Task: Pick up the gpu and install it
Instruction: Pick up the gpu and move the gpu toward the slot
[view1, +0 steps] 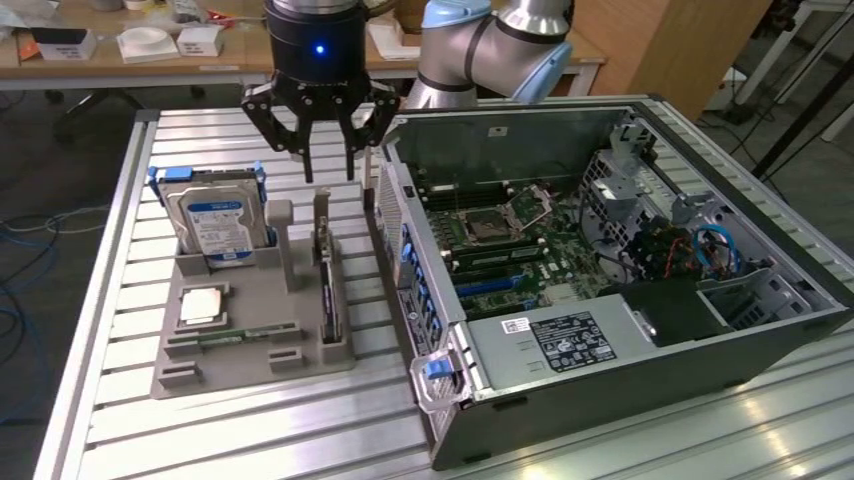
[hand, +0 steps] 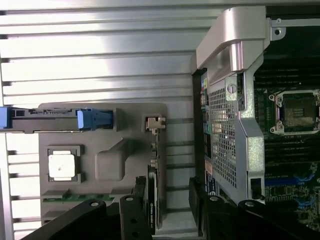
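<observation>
Bright light glares white off the slatted metal table (hand: 100, 55); inside the computer case (view1: 507, 140) it is shadowy.

We count one robot arm (view1: 494, 45) with one claw (view1: 334, 175), two fingers (view1: 308, 158) on it. One slatted worktop (view1: 200, 430). One grey parts holder (view1: 254, 372) sits on it with four parts: one hard drive (view1: 214, 222) in one blue carrier (view1: 163, 180), one CPU (view1: 203, 305), one green memory stick (view1: 247, 335), one gpu (view1: 326, 275). One open computer case (view1: 694, 370) is beside it: one motherboard (view1: 527, 255), one CPU socket (view1: 487, 225), one power supply (view1: 501, 362) with two labels (view1: 571, 340), several blue latches (view1: 438, 368). Blue cables (view1: 714, 245) run inside the case; we can't get a count on those.
</observation>
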